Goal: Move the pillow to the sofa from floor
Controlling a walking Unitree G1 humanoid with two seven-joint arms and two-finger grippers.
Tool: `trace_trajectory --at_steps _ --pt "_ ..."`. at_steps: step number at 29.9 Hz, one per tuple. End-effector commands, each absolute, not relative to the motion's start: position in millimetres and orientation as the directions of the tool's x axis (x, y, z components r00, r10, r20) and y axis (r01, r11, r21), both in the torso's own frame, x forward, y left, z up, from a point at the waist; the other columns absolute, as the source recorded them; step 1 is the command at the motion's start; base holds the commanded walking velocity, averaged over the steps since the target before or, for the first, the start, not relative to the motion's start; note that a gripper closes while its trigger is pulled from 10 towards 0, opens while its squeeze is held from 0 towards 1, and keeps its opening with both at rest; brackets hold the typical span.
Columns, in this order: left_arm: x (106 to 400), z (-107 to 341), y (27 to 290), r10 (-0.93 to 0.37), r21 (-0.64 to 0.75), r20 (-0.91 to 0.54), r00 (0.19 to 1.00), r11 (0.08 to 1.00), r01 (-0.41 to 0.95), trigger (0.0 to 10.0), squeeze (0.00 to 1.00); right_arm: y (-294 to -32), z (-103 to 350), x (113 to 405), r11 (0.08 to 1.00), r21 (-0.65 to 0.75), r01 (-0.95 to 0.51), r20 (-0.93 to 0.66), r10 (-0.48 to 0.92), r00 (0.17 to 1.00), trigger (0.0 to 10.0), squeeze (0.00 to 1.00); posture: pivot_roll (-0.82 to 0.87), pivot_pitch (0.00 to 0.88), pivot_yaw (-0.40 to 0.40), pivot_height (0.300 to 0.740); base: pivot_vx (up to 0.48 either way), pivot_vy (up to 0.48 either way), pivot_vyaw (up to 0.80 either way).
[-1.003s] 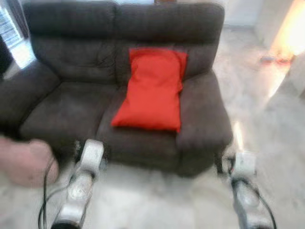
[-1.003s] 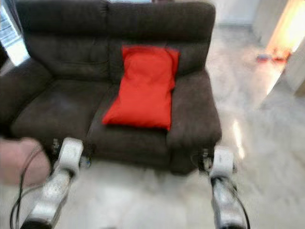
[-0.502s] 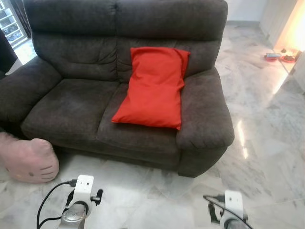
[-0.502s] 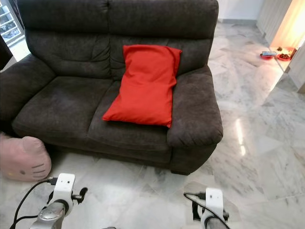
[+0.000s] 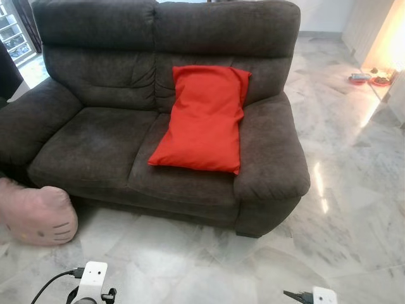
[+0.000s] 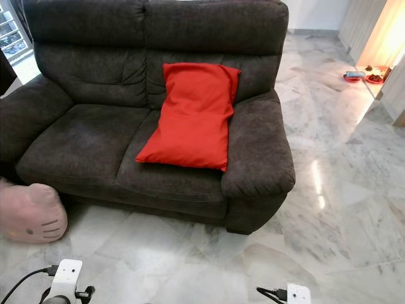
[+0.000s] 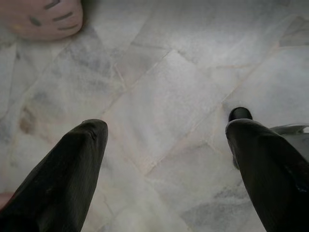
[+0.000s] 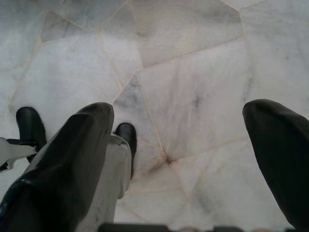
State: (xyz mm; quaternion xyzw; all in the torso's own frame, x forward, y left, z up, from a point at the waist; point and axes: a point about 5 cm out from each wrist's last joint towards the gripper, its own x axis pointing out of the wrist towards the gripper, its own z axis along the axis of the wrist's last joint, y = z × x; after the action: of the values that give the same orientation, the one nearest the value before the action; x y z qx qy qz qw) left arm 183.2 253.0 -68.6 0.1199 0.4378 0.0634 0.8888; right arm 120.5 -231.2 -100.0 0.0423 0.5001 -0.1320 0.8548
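We see a red pillow (image 5: 202, 120) leaning on the right seat and backrest of a dark, plush fabric sofa (image 5: 95, 136), beside its right armrest. At eight o'clock from it, a rounded pink cat-face cushion (image 5: 37, 214) lies on the glossy marble floor (image 5: 354, 209), touching the sofa's front. Our left pincer (image 7: 164, 164) and right pincer (image 8: 178, 154) hang over bare tiles, black fingers spread apart, gripping nothing.

pillow (image 5: 204, 118): red, rectangular, leaning against the backrest, lower end on the right seat cushion beside the armrest
sofa (image 5: 95, 136): dark grey-brown fabric two-seater, on marble floor
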Motion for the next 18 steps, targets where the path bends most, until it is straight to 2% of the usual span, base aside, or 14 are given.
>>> trace_trajectory --at_steps 1,18 --pt "180 -71 252 0.207 0.276 -0.781 0.589 0.961 0.028 10.0 0.00 -229 -102 118 0.959 -0.049 0.280 -0.873 -0.177 0.454 10.0 0.00 0.09 0.008 -0.004 0.740 0.000 0.000 0.00" --pt "176 -78 232 0.168 0.253 -0.798 0.578 0.965 0.070 10.0 0.00 -245 -99 113 0.947 -0.034 0.320 -0.868 -0.186 0.460 10.0 0.00 0.07 0.019 -0.039 0.740 0.000 0.000 0.00"
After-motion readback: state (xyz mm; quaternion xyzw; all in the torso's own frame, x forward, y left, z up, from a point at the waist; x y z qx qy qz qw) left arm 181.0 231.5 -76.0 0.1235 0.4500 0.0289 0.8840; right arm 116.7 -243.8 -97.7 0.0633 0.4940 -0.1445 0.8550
